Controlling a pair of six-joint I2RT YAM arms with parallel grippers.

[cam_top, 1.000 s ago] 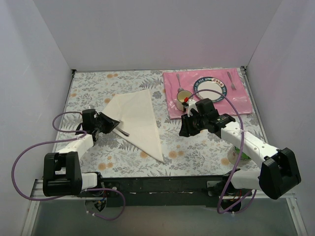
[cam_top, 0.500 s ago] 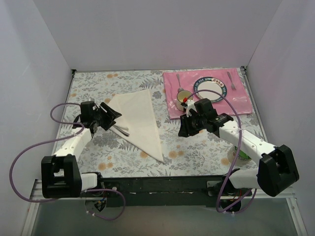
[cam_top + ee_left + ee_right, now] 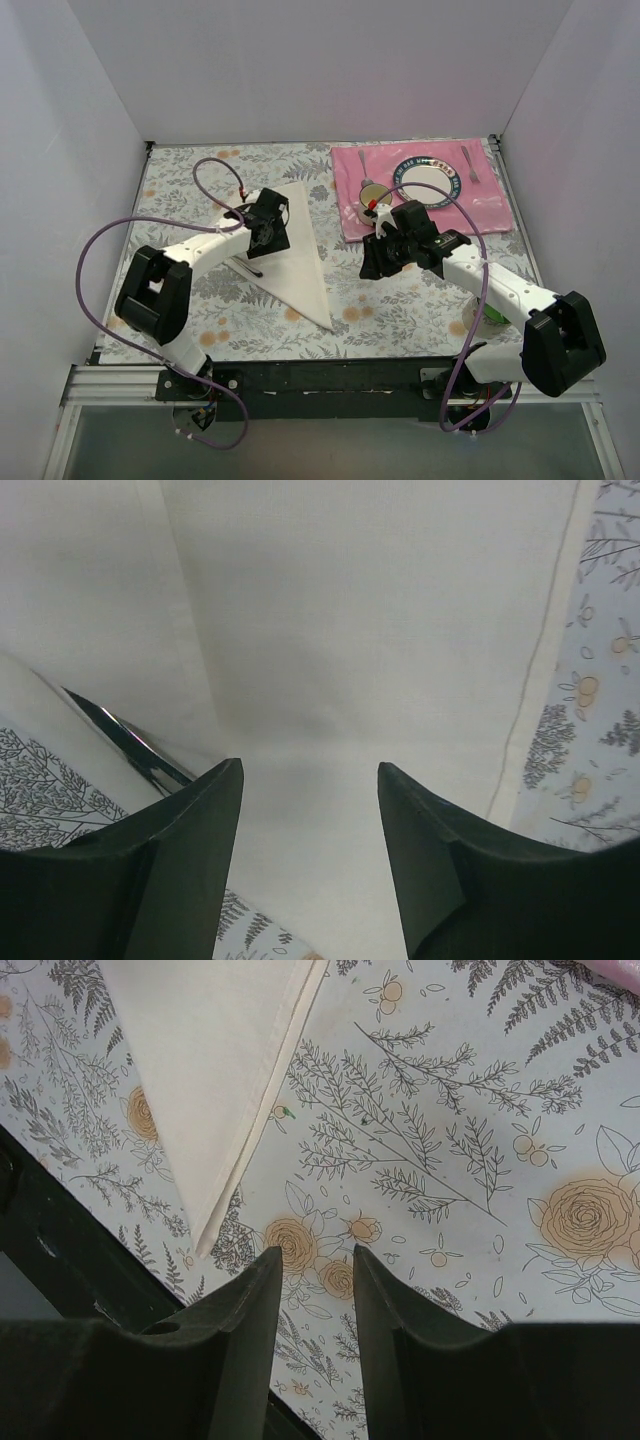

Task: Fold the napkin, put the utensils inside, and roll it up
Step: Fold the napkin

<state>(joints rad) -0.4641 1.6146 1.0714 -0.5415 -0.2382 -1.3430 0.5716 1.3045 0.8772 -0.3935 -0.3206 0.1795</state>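
The napkin (image 3: 295, 250) lies folded into a long off-white triangle on the floral tablecloth, its tip pointing at the near edge. The knife (image 3: 250, 268) rests at the napkin's left edge; its dark shiny blade (image 3: 130, 745) shows in the left wrist view. My left gripper (image 3: 272, 232) hovers over the upper part of the napkin (image 3: 380, 630), open (image 3: 310, 770), with only cloth between its fingers. My right gripper (image 3: 372, 268) hangs to the right of the napkin, open (image 3: 317, 1255) and empty above the tablecloth, with the napkin's tip (image 3: 210, 1090) off to its left.
A pink placemat (image 3: 480, 215) at the back right carries a plate (image 3: 430, 180), a small cup (image 3: 372, 193), a spoon (image 3: 365, 165) and a fork (image 3: 470, 163). White walls close in three sides. The black frame (image 3: 60, 1260) runs along the near table edge.
My left gripper opened, let go of the knife at the napkin's left edge, and swung right and back over the napkin. The right gripper barely shifted.
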